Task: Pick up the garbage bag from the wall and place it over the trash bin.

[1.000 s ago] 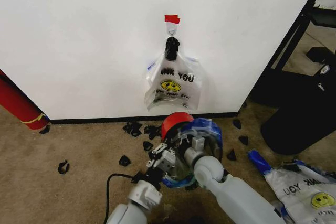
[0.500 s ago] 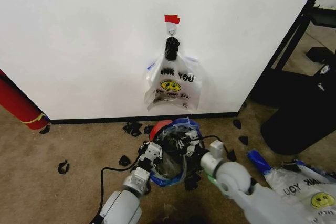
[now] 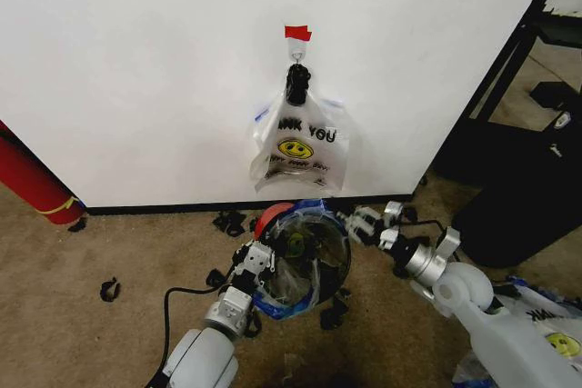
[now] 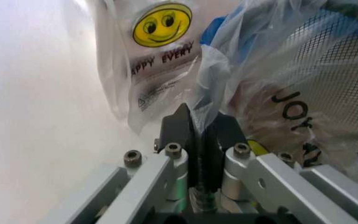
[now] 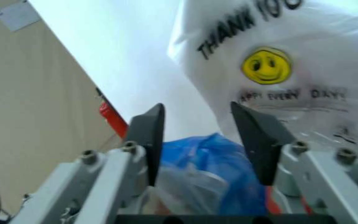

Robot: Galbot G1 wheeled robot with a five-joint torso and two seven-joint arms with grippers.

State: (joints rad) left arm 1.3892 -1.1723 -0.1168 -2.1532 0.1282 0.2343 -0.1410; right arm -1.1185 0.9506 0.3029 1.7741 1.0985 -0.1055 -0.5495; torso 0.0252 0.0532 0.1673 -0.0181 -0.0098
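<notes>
A garbage bag with a blue edge lies over the mouth of the small black trash bin, on the carpet below the white wall. My left gripper sits at the bin's left rim. In the left wrist view, it is shut on a fold of that bag's film. My right gripper hovers open just right of the bin, apart from the plastic. Its fingers stand wide toward the blue edge. Another bag with a yellow smiley hangs from the hook under red tape.
A big black container and a black shelf frame stand at the right. A red cylinder leans at the left. Black scraps litter the carpet. Another printed bag lies on the floor near my right arm.
My right gripper has drawn back to the right, off the bin's rim, and now stands open. The left gripper has shifted slightly left along the rim, still pinching the bag.
</notes>
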